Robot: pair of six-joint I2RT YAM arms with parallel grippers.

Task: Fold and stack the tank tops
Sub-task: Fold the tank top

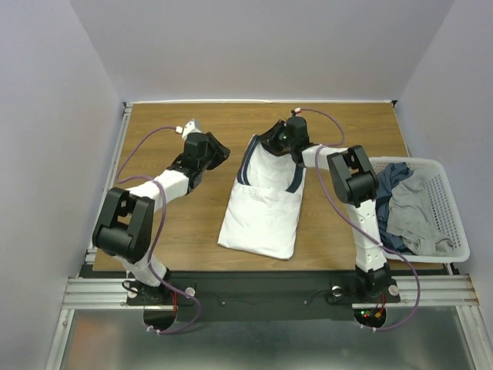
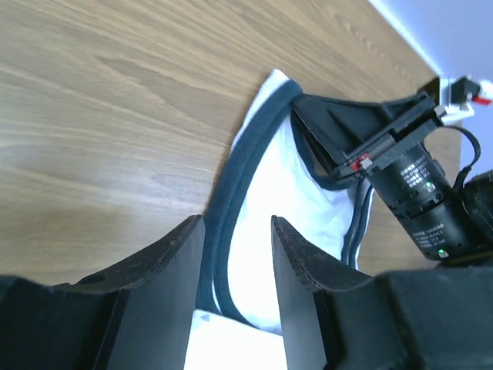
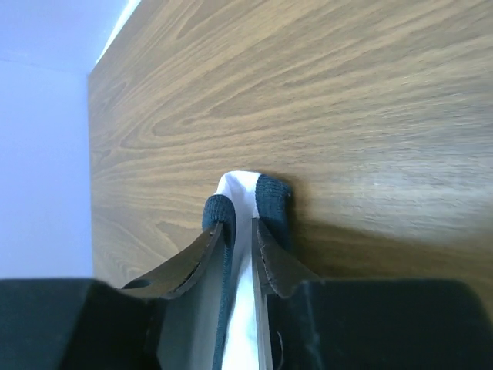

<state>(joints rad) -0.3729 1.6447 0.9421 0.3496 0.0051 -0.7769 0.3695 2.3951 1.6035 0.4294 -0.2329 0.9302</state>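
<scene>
A white tank top (image 1: pixel 262 208) with navy edging lies in the middle of the table, partly folded, hem toward the near edge. My right gripper (image 1: pixel 277 140) is opening at its far shoulder strap (image 3: pixel 240 202), letting go of the white and navy cloth just above the wood. My left gripper (image 1: pixel 218 152) is open and empty to the left of the top's far end; its fingers (image 2: pixel 173 262) frame the navy-edged armhole (image 2: pixel 235 177) in the left wrist view, above the cloth. Grey and dark blue tank tops (image 1: pixel 404 204) lie crumpled in the basket.
A white plastic mesh basket (image 1: pixel 451 223) stands at the right edge of the table. Bare wooden table (image 1: pixel 169 231) lies to the left of the white top. Grey walls close in the far and side edges.
</scene>
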